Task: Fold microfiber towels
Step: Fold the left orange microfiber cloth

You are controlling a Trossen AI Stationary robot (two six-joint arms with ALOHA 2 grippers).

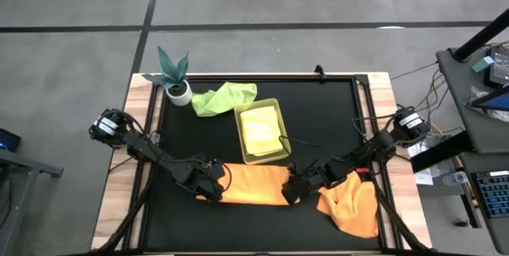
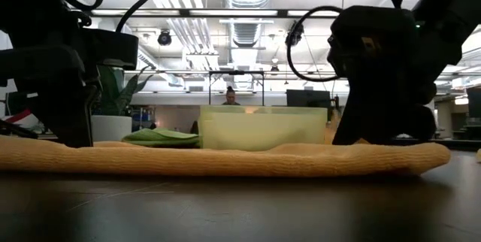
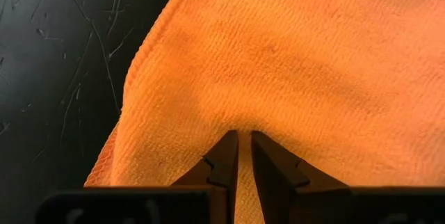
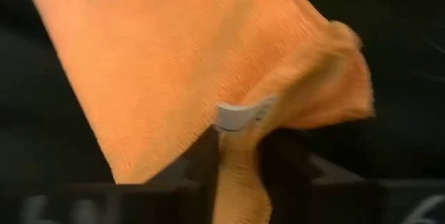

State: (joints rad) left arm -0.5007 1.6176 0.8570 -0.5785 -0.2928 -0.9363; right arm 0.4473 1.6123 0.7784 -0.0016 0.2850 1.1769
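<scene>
Two grippers pinch one orange towel (image 1: 256, 184), lying flat low and centre in the high view: the left gripper (image 1: 213, 184) nearly shut on its left edge, the right gripper (image 1: 296, 188) closed on a bunched corner. That thin right-hand pinch could slip if lifted unevenly, skewing the fold. Nearby, the crumpled orange towel (image 1: 350, 204) could get dragged along.

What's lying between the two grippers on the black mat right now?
The high view shows a flat orange microfiber towel spanning from the left gripper to the right gripper, each pinching one end.
</scene>
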